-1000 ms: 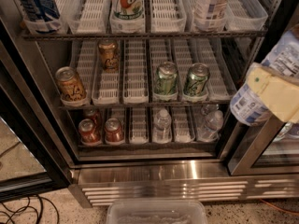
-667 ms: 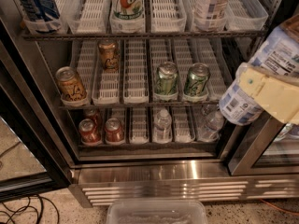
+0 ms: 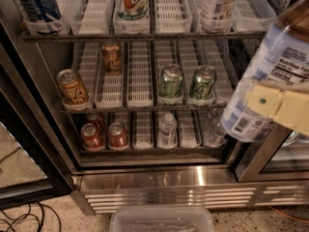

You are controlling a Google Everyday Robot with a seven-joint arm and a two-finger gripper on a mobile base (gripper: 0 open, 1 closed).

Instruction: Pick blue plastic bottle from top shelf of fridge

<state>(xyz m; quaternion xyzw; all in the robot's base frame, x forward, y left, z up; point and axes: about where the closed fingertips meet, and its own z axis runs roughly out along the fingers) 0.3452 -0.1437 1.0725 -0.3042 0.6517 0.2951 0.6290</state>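
Observation:
The blue plastic bottle (image 3: 279,57), with a pale blue wrap label and nutrition text, hangs tilted at the right edge, outside the fridge (image 3: 193,175) and close to the camera. My gripper (image 3: 273,103) is shut on it, and a cream finger (image 3: 289,111) presses across its lower label. The bottle's brown cap is partly in view. The top shelf (image 3: 145,35), a wire rack with white lane trays, runs along the top. It holds a dark-blue-labelled bottle (image 3: 36,4), a white-labelled bottle with a red and green logo (image 3: 131,1) and another bottle (image 3: 217,1).
Soda cans (image 3: 171,81) stand on the middle rack. Red cans (image 3: 91,135) and small water bottles (image 3: 167,129) stand on the lower rack. The open dark door frame (image 3: 26,144) is at left. A ribbed steel grille (image 3: 183,197), a clear plastic bin (image 3: 161,220) and floor cables (image 3: 24,221) lie below.
The held bottle has moved a little left and down and now looks larger, nearer the camera. The shelves and their contents have not moved.

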